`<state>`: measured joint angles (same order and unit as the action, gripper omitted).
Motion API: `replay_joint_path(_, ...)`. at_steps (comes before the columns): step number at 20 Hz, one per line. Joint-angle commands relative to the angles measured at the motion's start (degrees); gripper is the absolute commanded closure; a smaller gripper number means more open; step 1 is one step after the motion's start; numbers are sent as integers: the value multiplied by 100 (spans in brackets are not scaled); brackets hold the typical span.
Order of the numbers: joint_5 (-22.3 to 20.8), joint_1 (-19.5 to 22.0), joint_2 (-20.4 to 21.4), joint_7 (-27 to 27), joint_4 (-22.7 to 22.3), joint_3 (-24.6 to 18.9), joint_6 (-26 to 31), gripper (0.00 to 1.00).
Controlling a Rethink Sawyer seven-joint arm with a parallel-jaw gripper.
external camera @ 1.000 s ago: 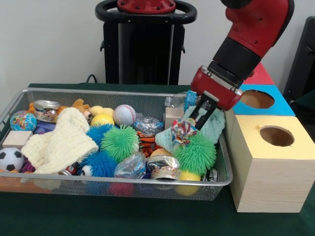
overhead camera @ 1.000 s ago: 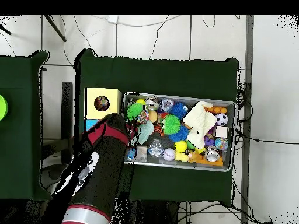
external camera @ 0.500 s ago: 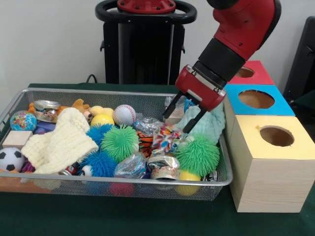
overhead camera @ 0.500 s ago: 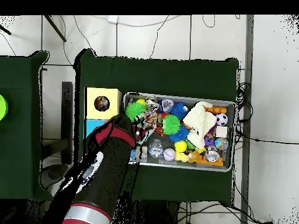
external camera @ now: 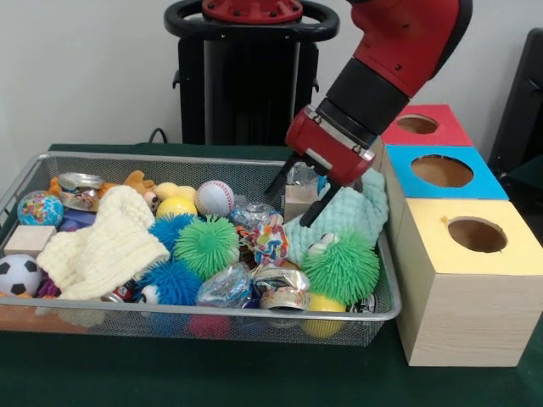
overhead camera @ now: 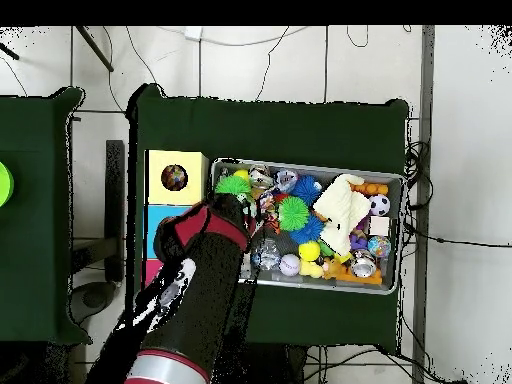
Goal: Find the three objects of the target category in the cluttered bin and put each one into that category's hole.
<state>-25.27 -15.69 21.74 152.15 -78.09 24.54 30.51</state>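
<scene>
Risk from here: snagging the teal cloth [external camera: 356, 214] lying right of centre, just below the end effector [external camera: 299, 197], and dragging it up with a pick; or nudging the spiky green ball [external camera: 341, 266] and burying smaller things under it in the bin [external camera: 170, 315]

End effector spread and empty, black prongs hanging over the middle-right of the bin, tilted toward lower left of the frame

Target category not stated, so the task's thing cannot be named for sure. Likeliest candidate: the multicoloured crumpled toy [external camera: 270, 240], resting free at bin centre, just lower left of the prongs, apart from them, between the second green ball [external camera: 206, 247] and the teal cloth

Holes: yellow box [external camera: 475, 280] at lower right, blue box [external camera: 443, 172] and red box [external camera: 422, 126] above it, all on the counter right of the bin
</scene>
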Motion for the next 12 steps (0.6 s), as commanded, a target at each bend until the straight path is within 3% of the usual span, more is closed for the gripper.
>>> replay_joint_path(1,-246,600,27,59,-347,-395,-1067,0)
replay_joint_path(6,-450,1118,-212,43,-559,-542,-2022,0)
replay_joint_path(12,-368,586,-929,550,-263,134,-2177,0)
